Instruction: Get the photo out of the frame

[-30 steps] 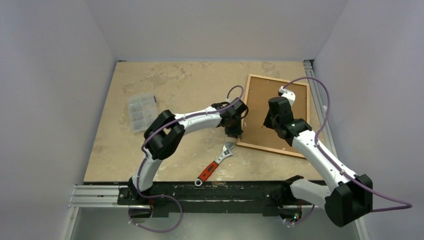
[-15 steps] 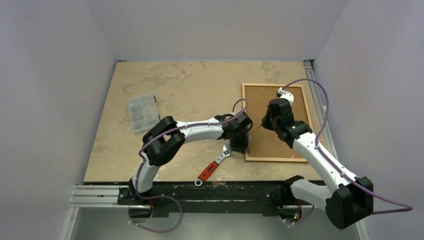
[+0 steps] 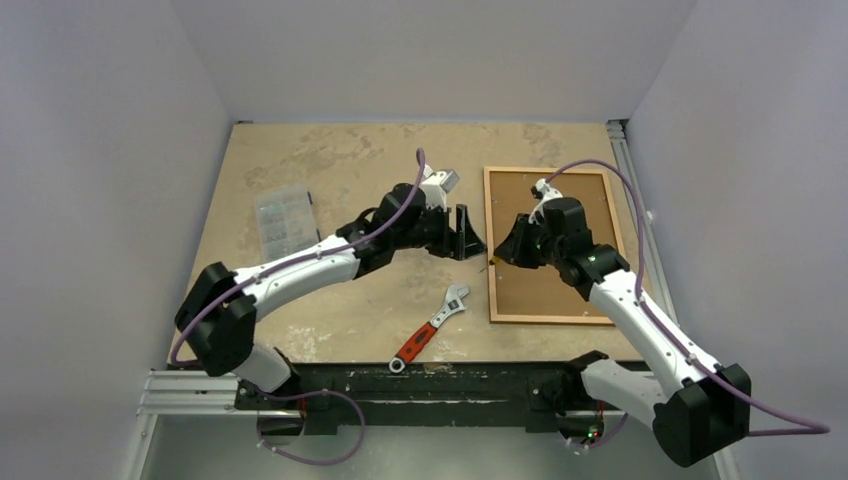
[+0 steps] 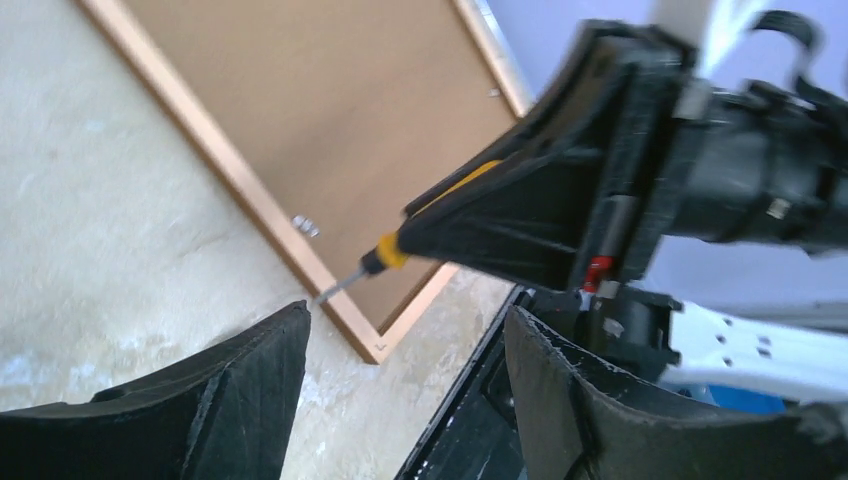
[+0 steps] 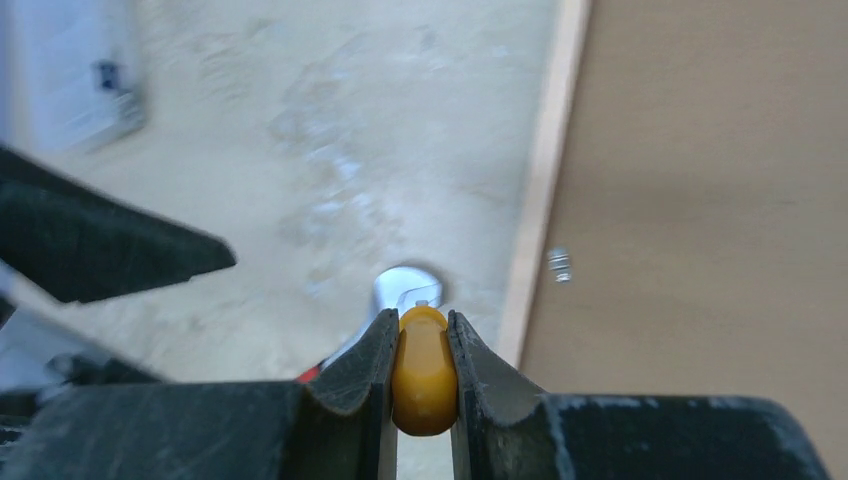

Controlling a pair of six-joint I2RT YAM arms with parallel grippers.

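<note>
Two jaws of the left gripper have just sprung apart and lifted off the newly squared frame, which lies beneath the right gripper, itself clamped on a yellow screwdriver, so handing the screwdriver to the left gripper probably comes next.

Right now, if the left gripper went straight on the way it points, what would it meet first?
Probably the screwdriver, whose tip the right gripper holds at the frame edge. Depth is unclear, so the left gripper might slip past it onto the frame.
</note>
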